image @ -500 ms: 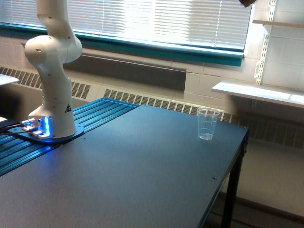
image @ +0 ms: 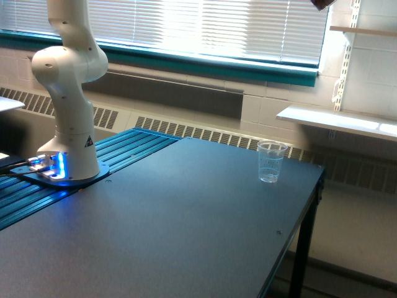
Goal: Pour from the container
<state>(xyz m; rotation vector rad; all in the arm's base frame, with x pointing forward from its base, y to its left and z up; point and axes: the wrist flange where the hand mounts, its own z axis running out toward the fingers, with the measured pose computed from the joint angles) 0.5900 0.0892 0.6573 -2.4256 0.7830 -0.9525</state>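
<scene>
The container to pour from cannot be made out for certain in the exterior view. The arm (image: 68, 93) rises from its lit base at the view's left and leaves the top of the frame, so the pincer is out of sight, and I cannot tell whether it is wide, narrow or closed on anything. The dark scrap (image: 321, 4) at the top edge, above and to the right of the cup, may belong to the arm's end or to something it holds, but it is too small to say.

On the desk (image: 186, 211) stands only a tapered clear cup (image: 272, 162) with faint printed lines. It is upright with its mouth up, near the far right corner and well apart from the base (most likely the thing to pour into, not from).

Which way the container points, and how its long axis lies, cannot be read here. If it is thin plastic like that cup, I judge it light, slippery and easily squashed. It would be best held around the middle of its wall with modest pressure and tipped slowly over the cup's mouth
</scene>
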